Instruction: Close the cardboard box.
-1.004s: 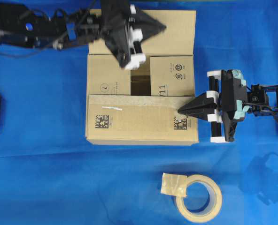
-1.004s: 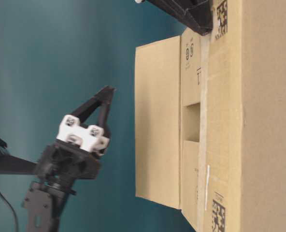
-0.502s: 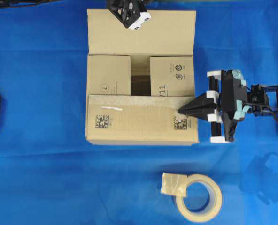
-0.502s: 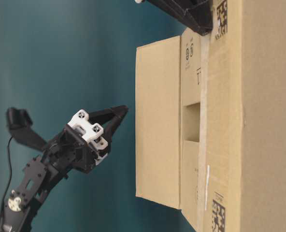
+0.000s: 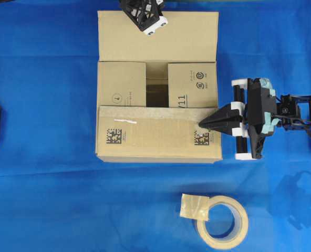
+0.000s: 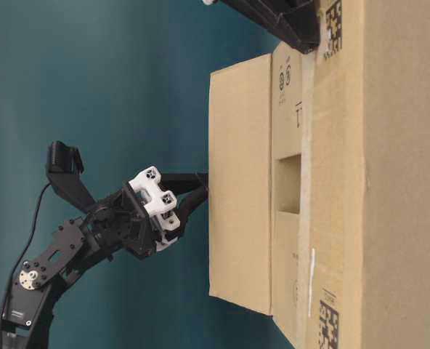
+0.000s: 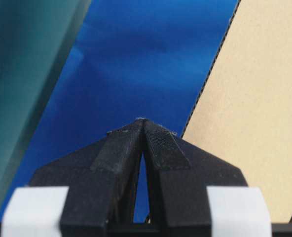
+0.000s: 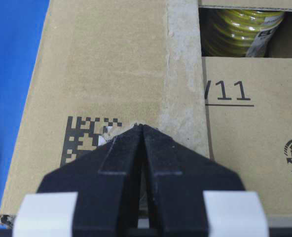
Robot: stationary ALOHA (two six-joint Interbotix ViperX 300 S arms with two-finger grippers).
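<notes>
- Cardboard box [image 5: 158,86]: brown corrugated board, rectangular, sits upper centre of the overhead frame on the blue cloth of the desk [image 5: 50,199]. Long axis runs left-right in that view.
- Near long flap [image 5: 158,132] is folded flat over the top; matte, with a pale strip of old tape residue along its edge and two black square codes.
- Two short flaps are folded in, with a dark gap between them; the right one bears "/11" and a recycling mark. Right wrist view shows a yellow coil [image 8: 239,29] inside the box.
- Far long flap [image 5: 158,35] is still open, lying toward the top of the frame; in the table-level view it stands out from the box body.
- Left tool [image 6: 203,187]: arm angled up from lower left of the table-level frame, black fingers pinched together, tips touching the outer face of the far flap.
- Right tool [image 5: 201,124]: arm level from the right edge, pointing left, fingers clenched together with nothing between, tips on the near flap's right end by the code.
- Tape roll [image 5: 222,221]: beige ring, lower right, well apart from the box.
</notes>
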